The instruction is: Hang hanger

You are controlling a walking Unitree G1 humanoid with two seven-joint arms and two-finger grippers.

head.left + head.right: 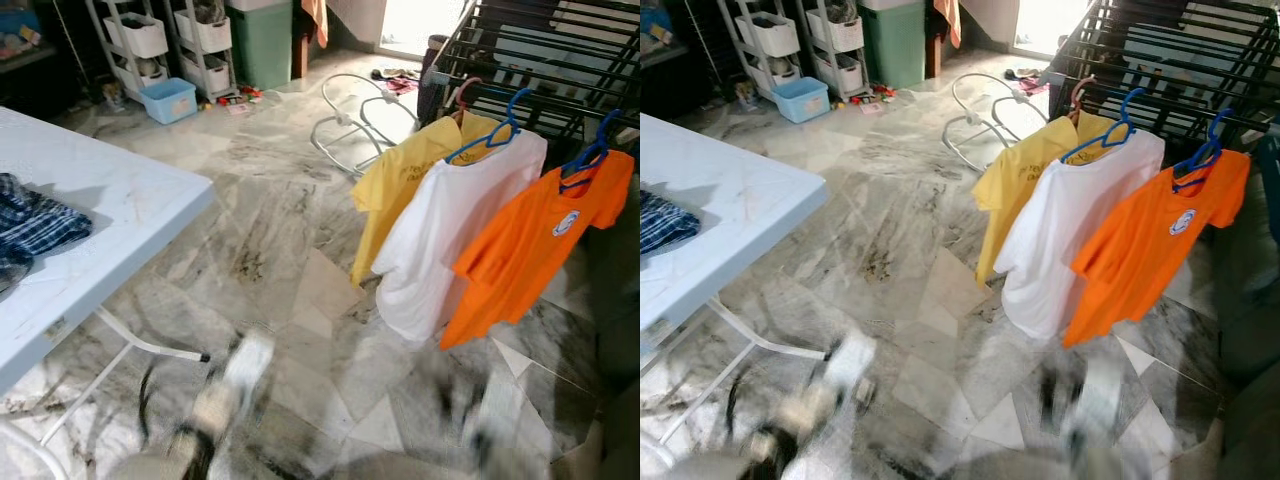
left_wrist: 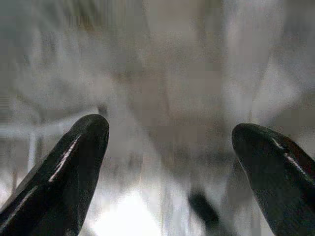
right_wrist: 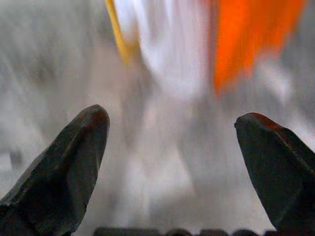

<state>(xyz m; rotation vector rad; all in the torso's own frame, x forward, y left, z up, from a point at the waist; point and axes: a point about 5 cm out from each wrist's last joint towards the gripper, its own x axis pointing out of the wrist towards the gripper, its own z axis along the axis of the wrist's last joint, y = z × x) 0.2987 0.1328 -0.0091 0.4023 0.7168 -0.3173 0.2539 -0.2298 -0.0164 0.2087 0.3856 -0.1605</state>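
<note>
Three shirts hang on a black drying rack (image 1: pixel 540 60) at the right: a yellow shirt (image 1: pixel 400 180) on a red hanger, a white shirt (image 1: pixel 450 230) on a blue hanger (image 1: pixel 495 135), and an orange shirt (image 1: pixel 540 240) on another blue hanger (image 1: pixel 590 155). My left arm (image 1: pixel 225 390) is a blur high over the floor. Its left gripper (image 2: pixel 170 162) is open with nothing between the fingers. My right arm (image 1: pixel 1090 395) is blurred below the shirts. The right gripper (image 3: pixel 172 162) is open and empty, with the blurred shirts beyond it.
A white folding table (image 1: pixel 110 220) stands at the left with a blue plaid garment (image 1: pixel 35 225) on it. White shelf units (image 1: pixel 150 40), a blue bin (image 1: pixel 170 100), a green bin (image 1: pixel 262 40) and a white wire frame (image 1: pixel 350 110) lie farther back on the marble floor.
</note>
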